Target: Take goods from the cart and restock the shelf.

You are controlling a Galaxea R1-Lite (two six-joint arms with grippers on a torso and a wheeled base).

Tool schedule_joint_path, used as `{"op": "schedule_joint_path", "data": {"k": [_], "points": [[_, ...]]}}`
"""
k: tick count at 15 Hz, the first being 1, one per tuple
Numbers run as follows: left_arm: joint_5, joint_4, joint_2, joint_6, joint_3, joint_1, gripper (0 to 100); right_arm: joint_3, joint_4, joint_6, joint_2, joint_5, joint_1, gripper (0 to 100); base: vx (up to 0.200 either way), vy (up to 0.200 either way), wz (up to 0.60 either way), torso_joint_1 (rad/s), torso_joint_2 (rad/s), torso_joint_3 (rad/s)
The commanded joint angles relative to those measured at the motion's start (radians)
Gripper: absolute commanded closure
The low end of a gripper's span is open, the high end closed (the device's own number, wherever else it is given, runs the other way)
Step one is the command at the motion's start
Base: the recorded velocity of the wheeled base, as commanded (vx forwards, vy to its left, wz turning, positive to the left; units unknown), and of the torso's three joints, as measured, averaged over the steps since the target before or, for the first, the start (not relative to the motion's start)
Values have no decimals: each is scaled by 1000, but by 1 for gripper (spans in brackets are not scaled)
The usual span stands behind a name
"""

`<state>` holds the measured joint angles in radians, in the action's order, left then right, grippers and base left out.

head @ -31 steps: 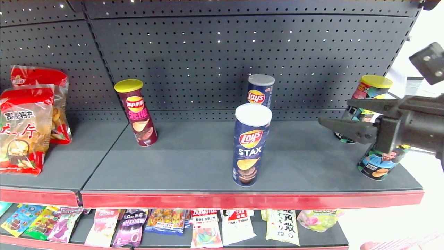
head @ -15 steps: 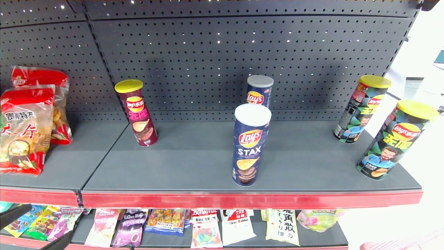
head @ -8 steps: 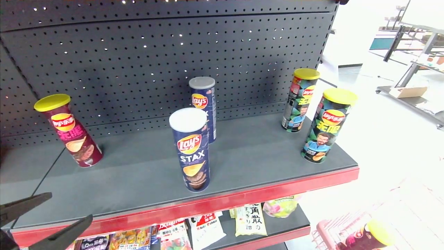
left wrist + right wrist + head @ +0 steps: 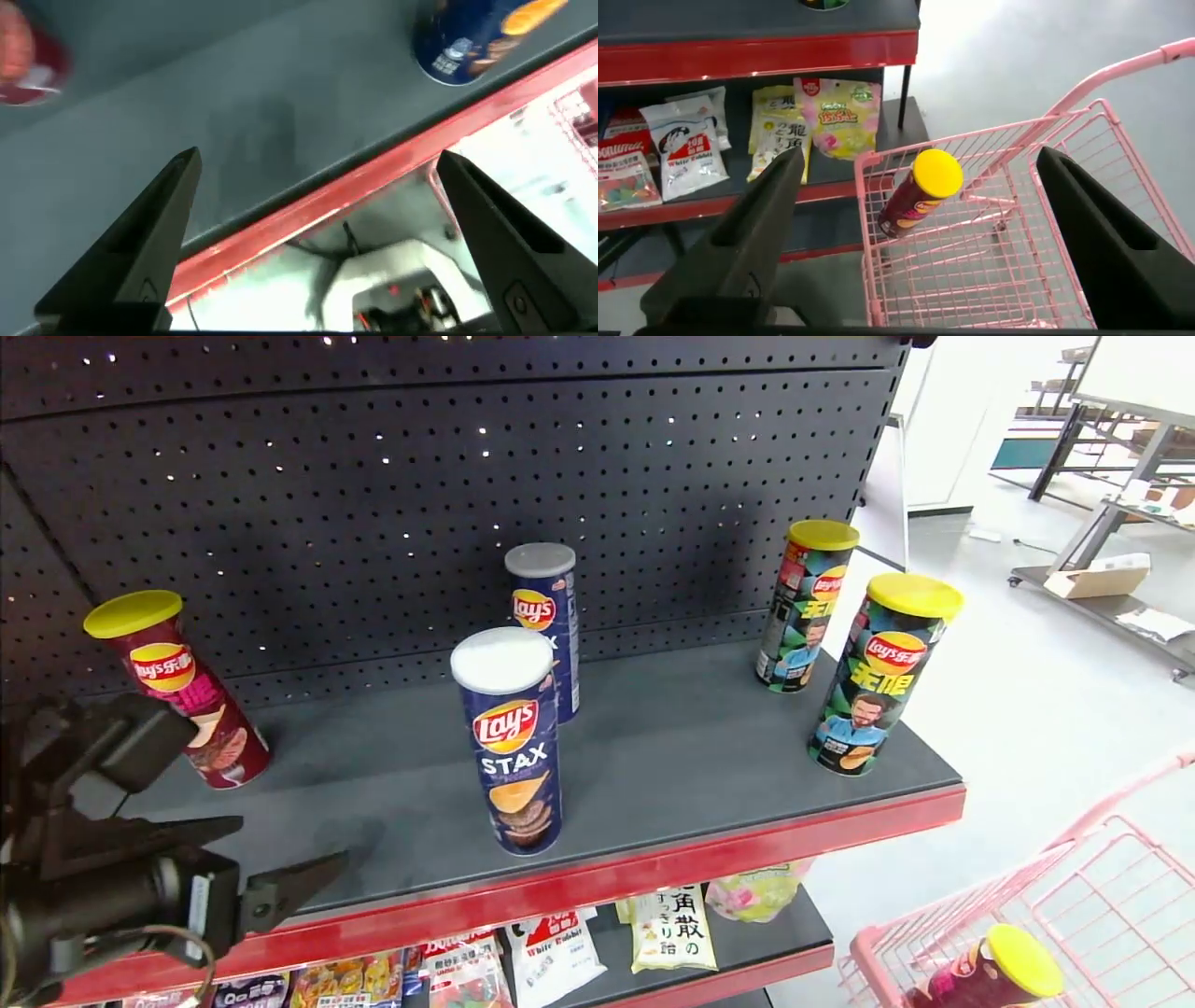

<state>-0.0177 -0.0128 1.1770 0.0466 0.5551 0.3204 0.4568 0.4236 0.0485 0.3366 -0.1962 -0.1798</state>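
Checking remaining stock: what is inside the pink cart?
One maroon can with a yellow lid, tilted, inside the pink cart. One finger of the open right hand covers part of the cart, so anything there is unseen.

Grey shelf (image 4: 653,756) with a red front lip, five crisp cans standing upright on it.
Taking the board as a clock face: the maroon can (image 4: 177,686) stands at nine o'clock near the back panel, the grey-lidded blue can (image 4: 544,616) at twelve, and the white-lidded blue can (image 4: 512,742) just in front of it toward six, close to the lip. The rear green can (image 4: 805,607) is at two, the front green can (image 4: 882,677) at three by the shelf's end. On the lower shelf (image 4: 794,933) beneath lie snack packets (image 4: 672,924).
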Motion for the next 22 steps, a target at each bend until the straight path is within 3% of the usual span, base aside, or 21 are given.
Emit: {"op": "schedule_joint_path", "data": {"k": [1,3,4,8,22], "points": [[53,-61,270,93,74,100,0,-20,0,-4,-13,3,11,0,0,0,0,0,0,0],[81,-61,348,174,105,135,0,-21,1,-7,-18,3,13,0,0,0,0,0,0,0],[87,-61,371,180,109,137,0,-20,1,-9,-18,3,13,0,0,0,0,0,0,0],[108,-67,426,187,117,137,0,-20,0,-9,-18,6,13,0,0,0,0,0,0,0],[151,-69,569,188,290,120,0,-20,-5,-9,-13,9,11,0,0,0,0,0,0,0]]}}
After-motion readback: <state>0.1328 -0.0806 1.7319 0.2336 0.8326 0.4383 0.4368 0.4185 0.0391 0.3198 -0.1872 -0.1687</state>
